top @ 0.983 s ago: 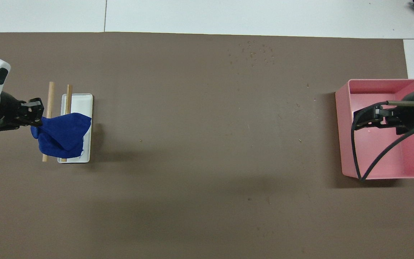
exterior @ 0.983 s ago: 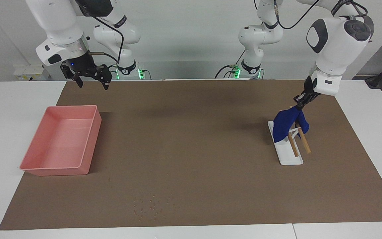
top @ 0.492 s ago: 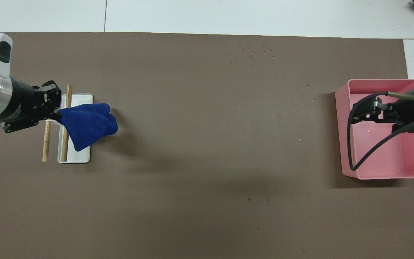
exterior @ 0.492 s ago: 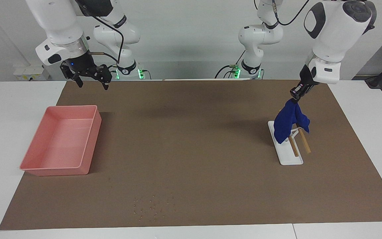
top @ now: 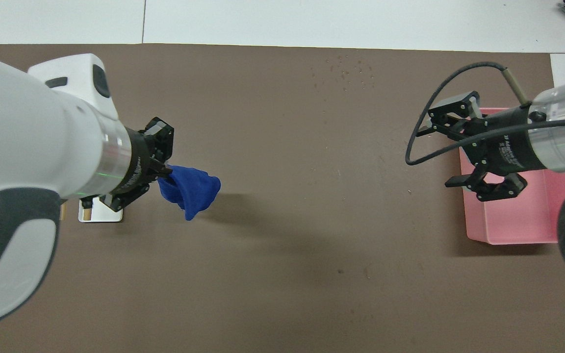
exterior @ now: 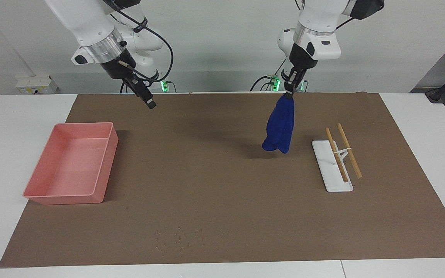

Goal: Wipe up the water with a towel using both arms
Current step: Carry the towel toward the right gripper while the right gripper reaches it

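**High over the brown mat, a blue towel hangs from one claw**

Up in the air, the left gripper [exterior: 289, 91] points down from its big white arm and pinches the top of the small soft blue towel [exterior: 280, 125]. It dangles over the brown mat [exterior: 222, 185], beside the white tray with wooden sticks [exterior: 332, 170]. Over the mat near the pink plastic bin [exterior: 72, 166], the right gripper [top: 447, 152] reaches out slanted, fingers spread wide, holding nothing. Water drops [exterior: 178, 239] dot the mat's edge farthest from the robots.

Towel [exterior: 280, 125] hangs over the mat [exterior: 222, 185], beside the tray [exterior: 325, 170].
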Action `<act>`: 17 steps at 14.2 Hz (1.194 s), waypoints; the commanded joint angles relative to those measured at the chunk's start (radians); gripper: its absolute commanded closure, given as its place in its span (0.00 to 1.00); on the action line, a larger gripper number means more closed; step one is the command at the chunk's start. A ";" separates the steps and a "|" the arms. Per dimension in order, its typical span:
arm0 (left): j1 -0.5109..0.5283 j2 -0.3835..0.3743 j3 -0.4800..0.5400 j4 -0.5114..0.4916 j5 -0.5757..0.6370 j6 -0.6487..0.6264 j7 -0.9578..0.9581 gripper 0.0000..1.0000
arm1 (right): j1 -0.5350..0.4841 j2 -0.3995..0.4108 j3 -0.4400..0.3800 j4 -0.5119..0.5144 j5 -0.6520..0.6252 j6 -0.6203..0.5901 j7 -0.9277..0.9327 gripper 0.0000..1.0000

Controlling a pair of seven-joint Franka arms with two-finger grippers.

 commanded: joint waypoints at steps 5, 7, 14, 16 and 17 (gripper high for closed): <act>-0.150 0.018 0.010 0.062 0.005 0.140 -0.402 1.00 | 0.112 0.066 0.010 0.029 0.187 0.163 0.606 0.04; -0.187 0.018 0.010 0.077 0.005 0.166 -0.481 1.00 | 0.126 0.080 0.010 0.029 0.239 0.219 0.691 0.04; -0.247 0.016 -0.014 0.094 0.003 0.319 -0.735 1.00 | 0.240 0.102 0.012 0.000 0.241 0.324 0.949 0.01; -0.247 0.013 -0.022 0.096 0.003 0.341 -0.756 1.00 | 0.244 0.085 0.013 -0.037 0.236 0.326 0.938 0.00; -0.247 0.012 -0.028 0.096 0.003 0.349 -0.766 1.00 | 0.255 0.080 0.013 -0.038 0.230 0.311 0.923 0.01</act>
